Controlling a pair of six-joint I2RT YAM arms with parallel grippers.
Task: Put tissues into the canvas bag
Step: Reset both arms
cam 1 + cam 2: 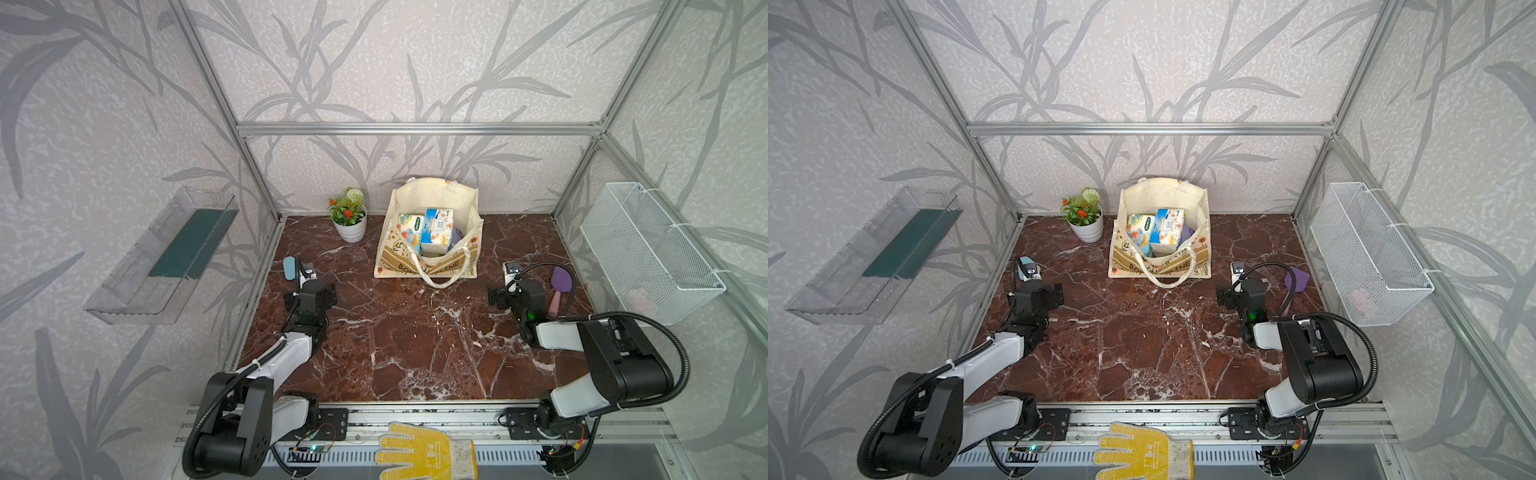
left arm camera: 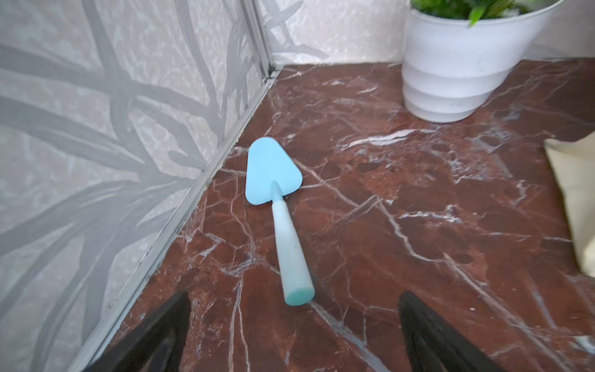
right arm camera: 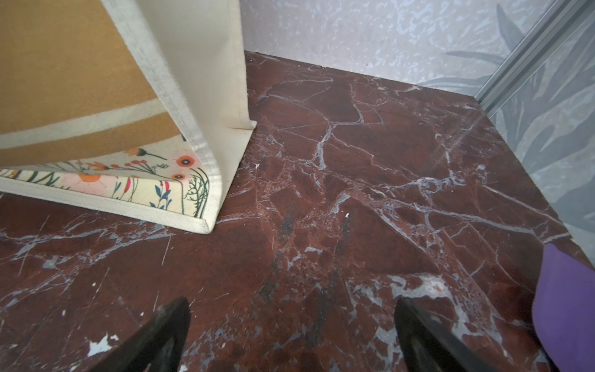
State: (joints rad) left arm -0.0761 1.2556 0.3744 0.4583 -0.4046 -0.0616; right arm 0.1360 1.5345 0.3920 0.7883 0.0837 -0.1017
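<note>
Lying limp on the metal rail at the bottom centre of both top views is a knobbly yellow knit glove (image 1: 424, 451). Above it spreads the glossy, white-veined red-brown marble bench (image 1: 415, 340). The left pincer (image 2: 294, 296) stands wide apart and empty, its black tapered fingers (image 2: 154, 331) flanking the round handle end of a smooth pale-blue plastic shovel (image 2: 273, 170). The right pincer (image 3: 292, 301) also gapes, holding nothing. In the upper centre the cream canvas bag (image 1: 428, 257) stands open. Soft brick-shaped tissues (image 1: 436, 226) in shiny printed wrap sit inside it, perhaps four, though the count is unclear.
</note>
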